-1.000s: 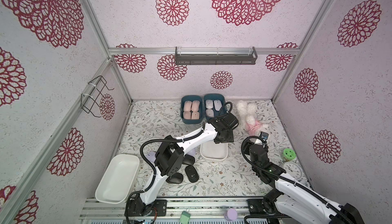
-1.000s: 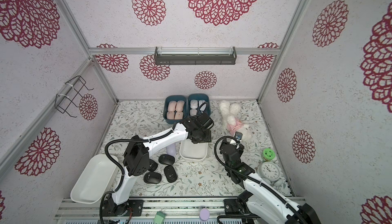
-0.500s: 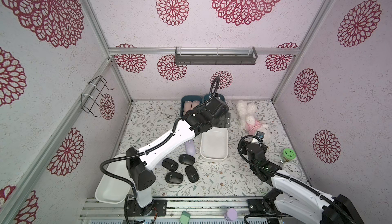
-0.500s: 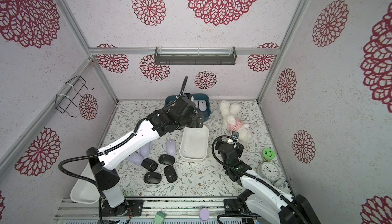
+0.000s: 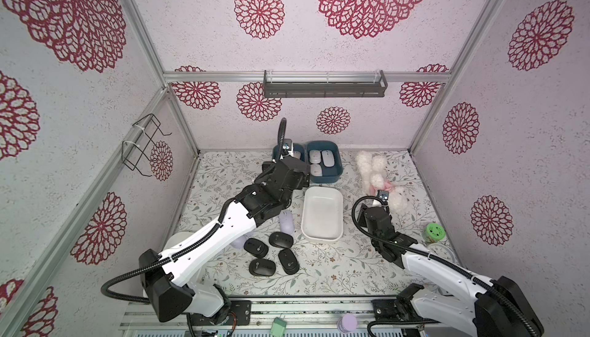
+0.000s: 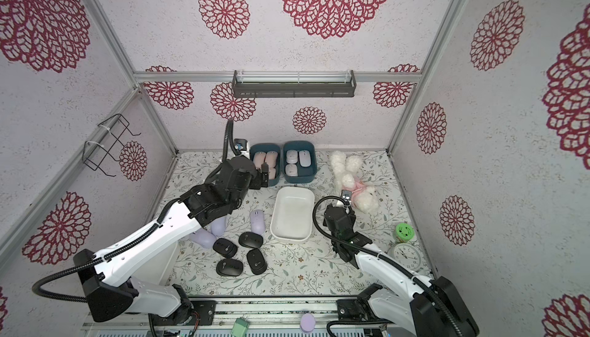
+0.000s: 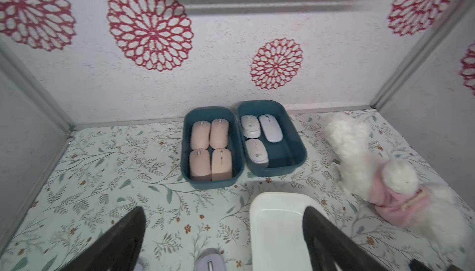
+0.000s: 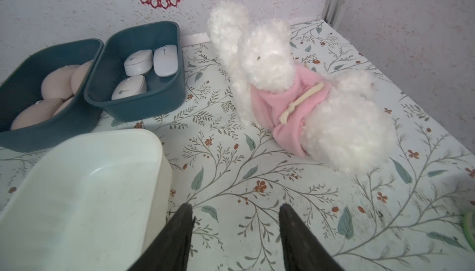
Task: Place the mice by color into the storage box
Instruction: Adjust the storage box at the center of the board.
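Two teal storage boxes stand at the back wall. The left storage box (image 7: 185,154) holds peach-pink mice (image 7: 210,149); the right storage box (image 7: 301,151) holds three white mice (image 7: 257,138). Black mice (image 5: 281,239) and lilac mice (image 6: 257,222) lie on the table in front. My left gripper (image 7: 223,208) hangs open and empty above the table, in front of the left box, with a lilac mouse (image 7: 210,263) under it. My right gripper (image 8: 235,206) is open and empty, low over the table beside the white tray (image 8: 77,192).
The empty white tray (image 5: 322,214) sits mid-table. A white plush rabbit in pink (image 5: 376,175) lies at the back right. A green jar (image 5: 434,232) and a clock (image 6: 407,255) stand at the right. Another white tray (image 6: 166,255) lies under my left arm.
My left arm has lifted and swung left, from the right box's front edge to the front of the left box. My right arm has shifted slightly towards the white tray.
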Robot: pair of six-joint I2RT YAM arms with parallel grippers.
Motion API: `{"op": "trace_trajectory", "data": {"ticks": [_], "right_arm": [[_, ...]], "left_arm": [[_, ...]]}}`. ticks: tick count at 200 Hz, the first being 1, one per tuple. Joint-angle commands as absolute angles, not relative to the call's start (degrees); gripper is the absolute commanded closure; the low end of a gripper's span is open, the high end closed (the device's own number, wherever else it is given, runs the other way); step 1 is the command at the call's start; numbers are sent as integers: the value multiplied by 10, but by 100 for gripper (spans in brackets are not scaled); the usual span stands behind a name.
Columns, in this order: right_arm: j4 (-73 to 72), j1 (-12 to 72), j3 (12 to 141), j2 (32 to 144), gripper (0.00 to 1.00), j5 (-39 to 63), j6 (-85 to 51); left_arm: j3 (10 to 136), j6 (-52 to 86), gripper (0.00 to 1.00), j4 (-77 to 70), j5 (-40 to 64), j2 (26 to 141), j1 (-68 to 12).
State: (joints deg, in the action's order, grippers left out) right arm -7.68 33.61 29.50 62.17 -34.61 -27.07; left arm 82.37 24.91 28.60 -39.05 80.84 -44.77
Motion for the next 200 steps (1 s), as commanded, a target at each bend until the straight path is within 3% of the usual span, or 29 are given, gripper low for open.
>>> {"op": "trace_trajectory", "data": {"ticks": [1,32,60,159,200], "right_arm": [[-15,334,342,632,44,-308,-271],[72,334,410,673,36,-263,-266],[122,334,443,696,34,-232,-263],[204,335,546,811,37,-85,-270],[220,334,562,857,38,-99,-268]], "left_arm": [[794,310,3,264,-352,776,-376],[743,371,3,275,-241,739,-274],[721,341,3,286,-178,731,-219],[749,301,3,365,-113,785,-158],[746,320,3,366,-68,796,-156]]}}
